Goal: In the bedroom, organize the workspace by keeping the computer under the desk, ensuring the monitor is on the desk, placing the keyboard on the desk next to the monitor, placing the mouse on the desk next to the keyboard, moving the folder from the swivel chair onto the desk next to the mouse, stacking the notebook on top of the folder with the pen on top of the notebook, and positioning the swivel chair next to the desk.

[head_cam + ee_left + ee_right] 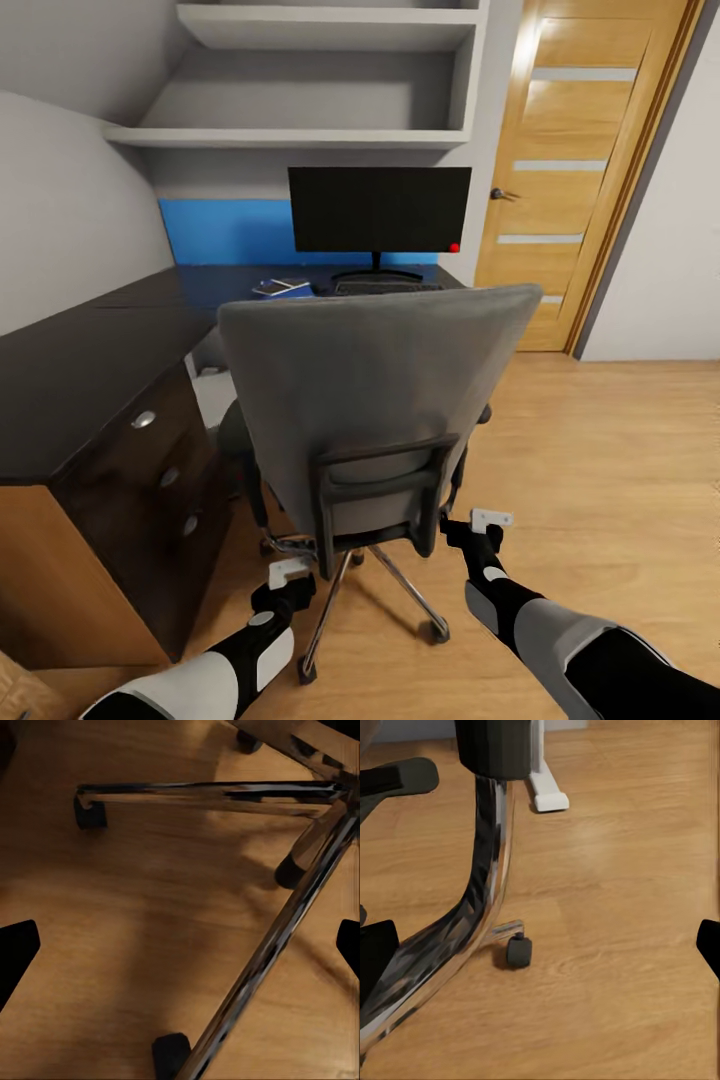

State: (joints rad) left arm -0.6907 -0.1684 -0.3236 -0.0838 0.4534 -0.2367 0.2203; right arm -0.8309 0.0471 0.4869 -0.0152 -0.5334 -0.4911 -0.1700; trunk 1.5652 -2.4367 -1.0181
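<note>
The swivel chair [370, 400] stands in the middle with its grey back toward me, not pushed up to the black desk [80, 370]. On the far desk part stands the monitor [380, 208], with the keyboard [385, 287] in front of it. Left of the keyboard lies the blue folder [268, 292] with the grey notebook [292, 286] and a thin white pen [280, 285] on it. The mouse and the computer are hidden. My left gripper [285, 592] [180, 952] is open over the chrome chair base [270, 945]. My right gripper [470, 535] [544, 952] is open beside the chair's chrome arm support [480, 892].
Desk drawers with silver knobs [143, 420] are close on my left. A wooden door [570, 170] stands at the back right, with wood floor [600, 450] open on the right. A white desk leg [544, 791] and a caster [518, 951] lie ahead of the right gripper.
</note>
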